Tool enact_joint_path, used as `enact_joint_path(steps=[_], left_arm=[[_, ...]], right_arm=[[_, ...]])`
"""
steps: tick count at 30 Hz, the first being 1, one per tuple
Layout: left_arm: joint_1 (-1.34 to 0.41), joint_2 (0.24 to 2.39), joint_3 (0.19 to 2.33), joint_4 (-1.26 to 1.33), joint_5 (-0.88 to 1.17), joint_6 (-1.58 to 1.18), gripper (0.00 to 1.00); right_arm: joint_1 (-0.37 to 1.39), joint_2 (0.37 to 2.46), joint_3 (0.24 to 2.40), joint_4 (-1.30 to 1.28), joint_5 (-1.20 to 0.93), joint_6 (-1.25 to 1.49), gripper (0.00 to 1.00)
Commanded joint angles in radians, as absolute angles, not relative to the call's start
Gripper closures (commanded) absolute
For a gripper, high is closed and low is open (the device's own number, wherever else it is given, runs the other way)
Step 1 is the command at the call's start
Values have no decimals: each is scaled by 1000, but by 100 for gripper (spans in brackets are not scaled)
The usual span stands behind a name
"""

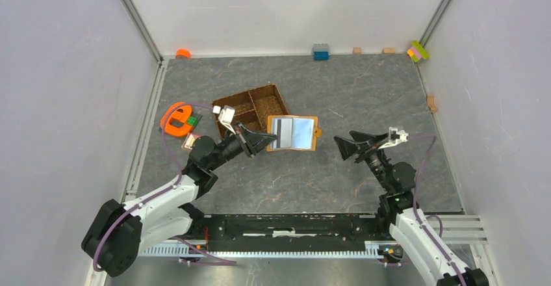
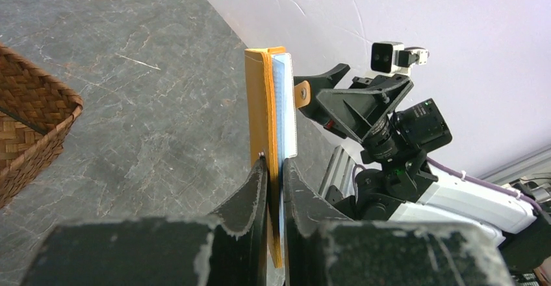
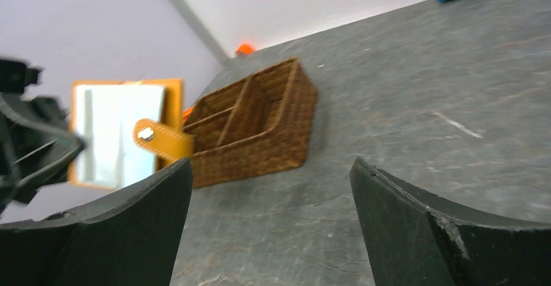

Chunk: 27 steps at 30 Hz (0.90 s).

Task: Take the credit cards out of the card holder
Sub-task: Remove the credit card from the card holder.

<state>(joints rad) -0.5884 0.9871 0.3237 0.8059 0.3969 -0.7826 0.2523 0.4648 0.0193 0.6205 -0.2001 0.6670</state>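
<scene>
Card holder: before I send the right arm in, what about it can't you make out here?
Left wrist: card holder is edge-on and the left gripper covers its lower end, so its inside is hidden.
Top external: its pale inside is too small to show separate credit cards or count them.
Right wrist: blurred; the holder's left edge sits behind the left gripper.

The card holder (image 1: 292,133) is orange-tan outside, with a pale blue-grey lining. Just beyond it, the tray (image 1: 243,97) is brown basket-weave. The table (image 1: 312,175) is dark grey, veined like stone. Left sits a bright orange toy (image 1: 174,120); far off, a blue brick (image 1: 320,52).
</scene>
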Motion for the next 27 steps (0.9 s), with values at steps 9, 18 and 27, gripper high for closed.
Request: enact_joint_path(steps=[9, 18, 27], left_arm=[[-590, 1161, 501, 745, 578, -795, 98], [-640, 1231, 556, 725, 632, -768, 98], [-661, 1235, 567, 720, 637, -756, 98]], right_arm=[[255, 554, -27, 1169, -569, 791, 24], [291, 576, -66, 1342, -592, 831, 34], [348, 726, -35, 1320, -588, 831, 39]])
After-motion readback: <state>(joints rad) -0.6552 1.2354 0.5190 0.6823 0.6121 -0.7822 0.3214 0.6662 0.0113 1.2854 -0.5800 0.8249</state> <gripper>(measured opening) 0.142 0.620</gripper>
